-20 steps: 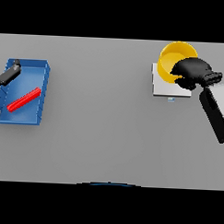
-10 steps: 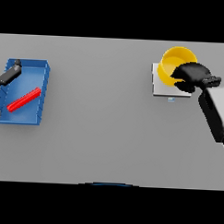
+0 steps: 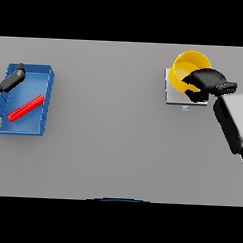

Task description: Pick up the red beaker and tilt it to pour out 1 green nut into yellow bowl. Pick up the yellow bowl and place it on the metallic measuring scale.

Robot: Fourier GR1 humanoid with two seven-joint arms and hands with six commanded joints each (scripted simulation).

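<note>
The yellow bowl point(image 3: 188, 66) sits tilted over the back of the metallic scale point(image 3: 174, 96) at the far right of the table. My right hand point(image 3: 208, 79) has its fingers curled over the bowl's right rim and hides that side. No green nut shows inside the bowl. The red beaker point(image 3: 25, 108) lies on its side in a blue tray point(image 3: 43, 75) at the far left. My left hand point(image 3: 13, 78) hovers over the tray's back left corner, fingers straight, holding nothing.
The scale's small display tab point(image 3: 185, 107) juts toward me from its front edge. My right forearm point(image 3: 233, 121) runs along the table's right side.
The right hand has brought the yellow bowl slightly down and toward me, onto the scale. The left hand and the red beaker have stayed put.
</note>
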